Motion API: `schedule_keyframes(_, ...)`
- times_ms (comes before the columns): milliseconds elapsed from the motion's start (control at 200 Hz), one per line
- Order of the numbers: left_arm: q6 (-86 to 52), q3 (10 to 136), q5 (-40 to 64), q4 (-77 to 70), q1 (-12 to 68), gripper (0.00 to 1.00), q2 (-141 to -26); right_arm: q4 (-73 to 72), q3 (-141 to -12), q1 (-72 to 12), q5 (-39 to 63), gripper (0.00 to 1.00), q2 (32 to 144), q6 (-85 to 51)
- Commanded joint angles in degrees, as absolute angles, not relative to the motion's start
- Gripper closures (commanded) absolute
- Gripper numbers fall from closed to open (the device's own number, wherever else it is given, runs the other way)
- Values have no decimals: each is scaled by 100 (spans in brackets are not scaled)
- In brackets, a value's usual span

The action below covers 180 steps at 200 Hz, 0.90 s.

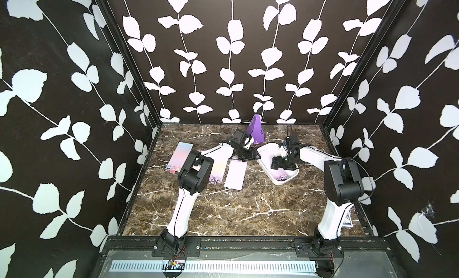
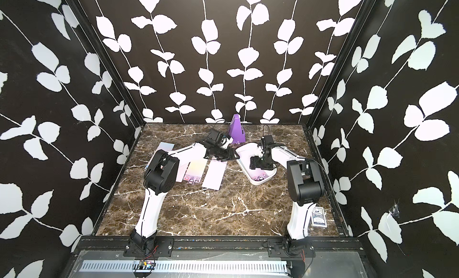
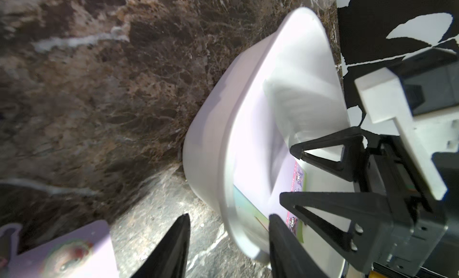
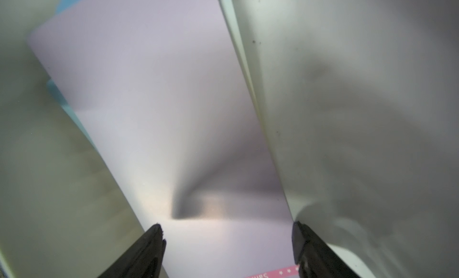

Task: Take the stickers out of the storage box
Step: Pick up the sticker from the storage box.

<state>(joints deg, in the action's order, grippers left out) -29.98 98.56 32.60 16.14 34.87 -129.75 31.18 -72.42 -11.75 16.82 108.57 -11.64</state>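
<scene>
At two o'clock on the bench [image 1: 223, 214], the storage box [image 1: 264, 150] is holding some stickers [image 1: 283, 177]; at least three are lying out at its nine o'clock; your right pincer [image 4: 227, 228] is hovering spread over a lilac sheet [image 4: 154, 90]; your left pincer [image 3: 229, 216] is straddling the rim, spread; you're probably partway through.

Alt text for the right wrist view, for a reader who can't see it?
The right hand, open, hangs close over a pale lilac sticker sheet lying in the white storage box, its black fingertips near the sheet's long edges.
</scene>
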Motion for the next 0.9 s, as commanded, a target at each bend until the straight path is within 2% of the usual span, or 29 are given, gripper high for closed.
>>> schedule_keyframes(0, -2998, 10018, 3305, 1627, 3532, 47, -13058, 3213, -7409, -1112, 1715, 18, 10920, -1099)
schedule_keyframes(345, -2988, 10066, 3334, 1669, 3560, 47, -13096, 2782, -7251, -971, 2872, 18, 11062, -1414)
schedule_keyframes(775, -2976, 10170, 3402, 1728, 3560, 48, -13009, 2625, -7194, -853, 3110, 18, 11154, -1519)
schedule_keyframes(810, -2948, 10168, 3389, 1761, 3560, 47, -12955, 2601, -7167, -854, 3118, 10, 11161, -1523)
schedule_keyframes(895, -2871, 10155, 3329, 1833, 3560, 48, -12816, 2572, -7150, -857, 3129, 10, 11171, -1526)
